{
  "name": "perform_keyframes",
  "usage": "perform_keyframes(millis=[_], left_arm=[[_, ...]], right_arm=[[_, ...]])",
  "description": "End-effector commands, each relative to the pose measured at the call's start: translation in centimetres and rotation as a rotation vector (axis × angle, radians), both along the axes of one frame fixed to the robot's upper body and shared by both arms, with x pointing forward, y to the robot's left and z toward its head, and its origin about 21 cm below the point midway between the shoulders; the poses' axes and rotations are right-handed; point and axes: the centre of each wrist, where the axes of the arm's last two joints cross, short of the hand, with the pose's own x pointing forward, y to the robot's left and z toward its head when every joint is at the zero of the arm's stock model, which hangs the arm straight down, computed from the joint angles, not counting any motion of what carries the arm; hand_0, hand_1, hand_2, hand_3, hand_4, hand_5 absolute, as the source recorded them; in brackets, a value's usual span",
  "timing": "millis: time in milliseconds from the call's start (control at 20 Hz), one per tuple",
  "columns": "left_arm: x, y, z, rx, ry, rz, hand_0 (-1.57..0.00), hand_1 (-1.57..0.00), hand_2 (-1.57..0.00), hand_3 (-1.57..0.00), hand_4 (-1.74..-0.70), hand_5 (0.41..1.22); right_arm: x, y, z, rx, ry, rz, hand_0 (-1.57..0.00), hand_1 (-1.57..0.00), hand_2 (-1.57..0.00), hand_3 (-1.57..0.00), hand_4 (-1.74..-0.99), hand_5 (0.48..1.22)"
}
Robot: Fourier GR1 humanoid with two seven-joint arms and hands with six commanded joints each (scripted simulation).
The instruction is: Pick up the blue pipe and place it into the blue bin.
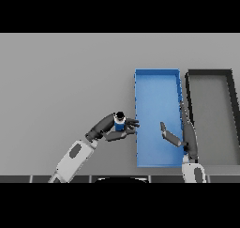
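A short blue pipe (120, 124) with a dark open top stands upright just left of the blue bin (157, 84). My left hand (111, 127) reaches in from the lower left, its fingers and thumb curled round the pipe. The blue bin is a long rectangular tray in the centre right, and its floor is bare. My right hand (185, 128) comes up from the lower edge over the bin's right wall, fingers straight and thumb spread out over the bin floor, holding nothing.
A dark grey bin (232, 114) of similar size sits directly right of the blue bin. The grey table (61, 81) stretches wide to the left and behind.
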Motion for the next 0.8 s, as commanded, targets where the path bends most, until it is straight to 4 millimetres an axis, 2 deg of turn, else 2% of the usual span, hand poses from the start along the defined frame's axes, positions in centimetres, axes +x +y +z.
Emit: perform_keyframes(millis=[0, 100, 150, 350, 550, 700, 750], left_arm=[[0.1, 0.0, 0.3, -0.010, -0.011, 0.001, -1.57, -1.57, -1.57, -1.57, -1.47, 1.221], [0.2, -0.2, 0.7, -0.009, -0.017, -0.005, -1.57, -1.57, -1.57, -1.57, -1.47, 1.221], [0.1, -0.2, 0.6, -0.011, -0.017, -0.005, -1.57, -1.57, -1.57, -1.57, -1.47, 1.221], [-0.1, -0.1, 0.3, 0.002, -0.007, -0.016, -1.57, -1.57, -1.57, -1.57, -1.47, 1.221], [0.2, 0.2, 0.7, 0.013, -0.014, 0.001, -1.57, -1.57, -1.57, -1.57, -1.47, 1.221], [0.4, 0.4, 0.9, 0.020, -0.024, -0.001, -1.57, -1.57, -1.57, -1.57, -1.47, 1.221], [0.3, 0.2, 0.7, 0.018, -0.018, -0.010, -1.57, -1.57, -1.57, -1.57, -1.47, 1.221]], right_arm=[[-0.1, 0.0, 0.7, 0.067, -0.043, 0.054, 0.00, 0.00, -0.04, 0.00, -1.195, 0.648], [0.3, 0.0, 2.4, 0.195, -0.034, 0.195, 0.00, -0.02, -0.09, 0.00, -1.202, 0.624], [0.3, -0.6, 3.4, 0.213, -0.020, 0.248, 0.00, -0.03, -0.11, 0.00, -1.209, 0.609], [2.1, 0.1, 8.2, 0.212, -0.002, 0.498, 0.00, -0.01, -0.11, 0.00, -1.237, 0.577], [3.5, 2.6, 12.3, 0.111, 0.007, 0.662, 0.00, -0.01, -0.09, 0.00, -1.270, 0.558], [4.5, 4.7, 14.2, 0.037, 0.009, 0.755, 0.00, 0.00, -0.05, 0.00, -1.296, 0.556], [4.5, 5.2, 14.2, 0.027, -0.001, 0.788, 0.00, 0.00, -0.04, 0.00, -1.298, 0.559]])
